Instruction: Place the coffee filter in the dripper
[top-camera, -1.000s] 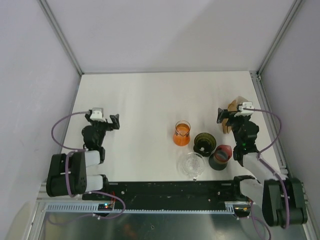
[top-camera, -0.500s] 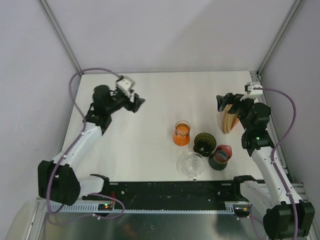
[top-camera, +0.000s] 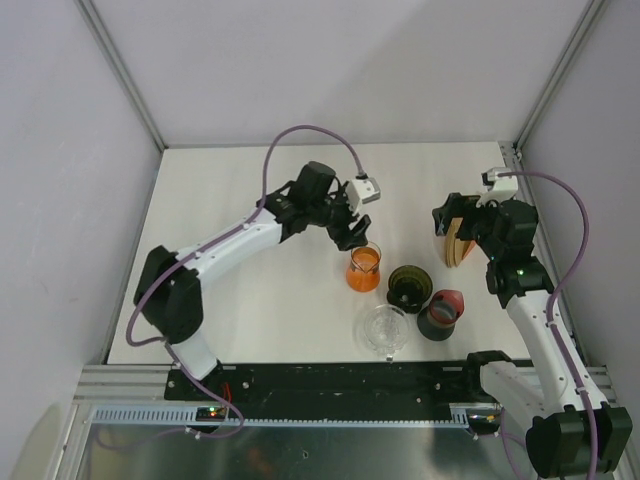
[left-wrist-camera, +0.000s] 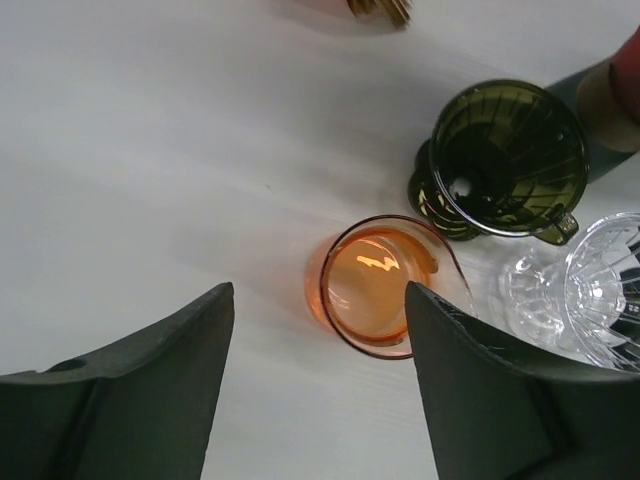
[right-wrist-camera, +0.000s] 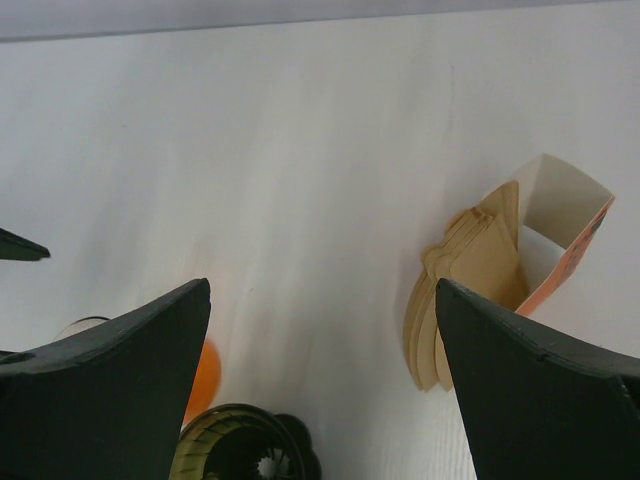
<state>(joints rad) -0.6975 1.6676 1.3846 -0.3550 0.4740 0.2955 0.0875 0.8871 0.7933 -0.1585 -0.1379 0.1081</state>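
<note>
Down at the near edge, a black rail (top-camera: 350, 380) runs across in front of the white table (top-camera: 270, 300), with both arm bases bolted to it. First things past that are a clear glass dripper (top-camera: 385, 330) and, just to its right, a dark cup with a red rim (top-camera: 441, 313). A dark green dripper (top-camera: 408, 287) sits right behind those two, nothing inside it, and an orange glass (top-camera: 364, 267) is just left of that.

Left pincer (top-camera: 352, 238) hangs over the orange glass with its fingers spread and nothing pinched. From the wrist cam the glass shows down between them.

Further back on the right is the stack of brown coffee filters (top-camera: 457, 240), standing on edge in an open box (right-wrist-camera: 560, 215) with a white inside and an orange edge. So the filters are well apart from the drippers. Right pincer (top-camera: 443, 215) hovers just beside the stack, spread wide, holding nothing.

Table surface is plain matte white, otherwise bare back to the far edge. Behind it are pale grey walls (top-camera: 330, 60) with aluminium posts (top-camera: 120, 70) running up from the two far corners.
</note>
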